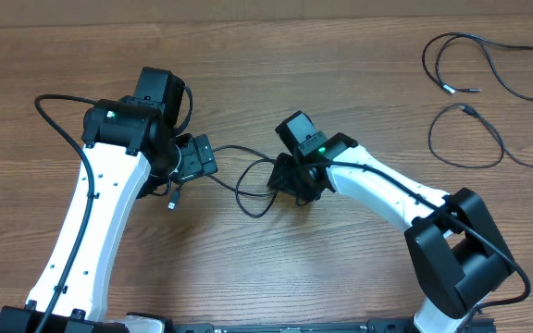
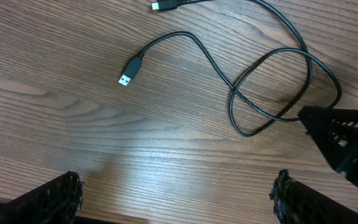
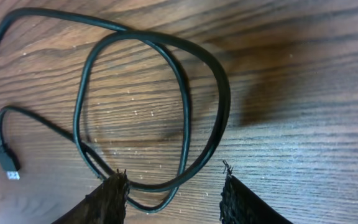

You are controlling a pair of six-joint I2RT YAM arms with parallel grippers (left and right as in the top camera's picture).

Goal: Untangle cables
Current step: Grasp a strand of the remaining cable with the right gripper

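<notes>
The right end effector [image 3: 174, 177] is open, its fingers straddling the near edge of the looped cable [image 3: 227, 99], which lies flat on the tabletop [image 3: 309, 124] just ahead. The left end effector [image 2: 178, 182] is also open and empty, with the USB plug [image 2: 127, 76] ahead to its left. Two other cables [image 1: 424, 60] lie well apart. This looks like the last loop. Next, the right fingers should close on that strand and draw it off the crossing.
</notes>
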